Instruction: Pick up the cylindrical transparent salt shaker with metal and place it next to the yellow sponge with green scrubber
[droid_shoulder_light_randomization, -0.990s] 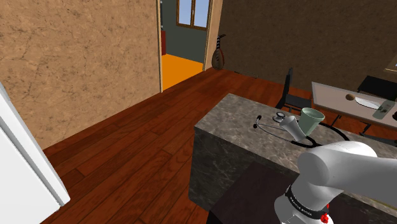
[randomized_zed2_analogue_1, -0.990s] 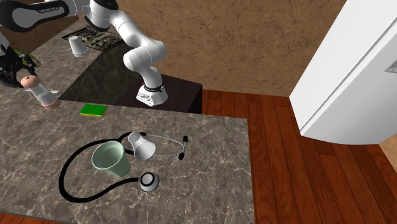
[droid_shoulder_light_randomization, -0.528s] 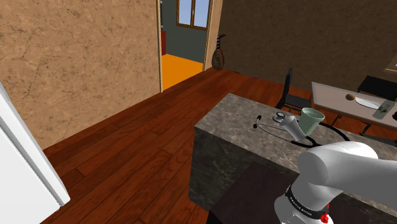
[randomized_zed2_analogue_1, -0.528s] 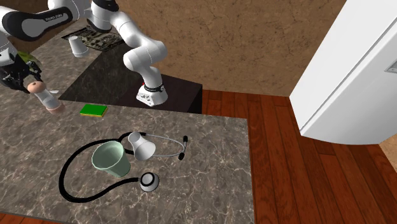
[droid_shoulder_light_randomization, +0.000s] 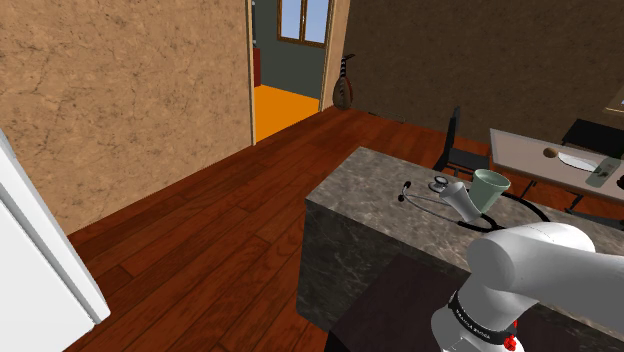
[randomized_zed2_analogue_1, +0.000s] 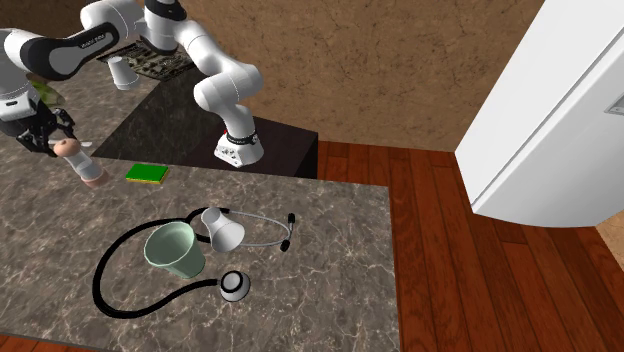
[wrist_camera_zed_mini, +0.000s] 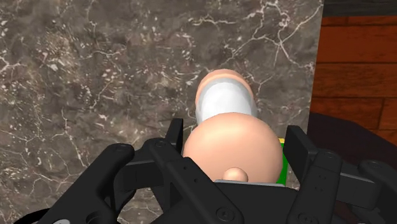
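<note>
Moved: since a second ago, in the second exterior view, the gripper (randomized_zed2_analogue_1: 45, 135) and the salt shaker (randomized_zed2_analogue_1: 82, 165) have come down and rightward, closer to the sponge (randomized_zed2_analogue_1: 147, 174).
Floor (droid_shoulder_light_randomization: 200, 230): red-brown wood planks beside the counter.
Counter (randomized_zed2_analogue_1: 330, 250): dark marbled top bearing the small things below.
Fridge (randomized_zed2_analogue_1: 560, 110): white, at the second exterior view's right.
Arm (randomized_zed2_analogue_1: 215, 80): white, rising from its stand and reaching across to that view's left.
Stethoscope (randomized_zed2_analogue_1: 235, 287): its black tube loops around the green cup.
Green cup (randomized_zed2_analogue_1: 175, 250): pale, upright, with a white cup (randomized_zed2_analogue_1: 223, 230) on its side just beside it.
Gripper: the fingers (wrist_camera_zed_mini: 173, 133) are clamped on the salt shaker's peach top from both sides.
Salt shaker: tilted, with a whitish body and peach ends. Its lower end is close over the counter, left of the sponge and apart from it.
Sponge: green top, yellow edge, lying flat near the stand.
</note>
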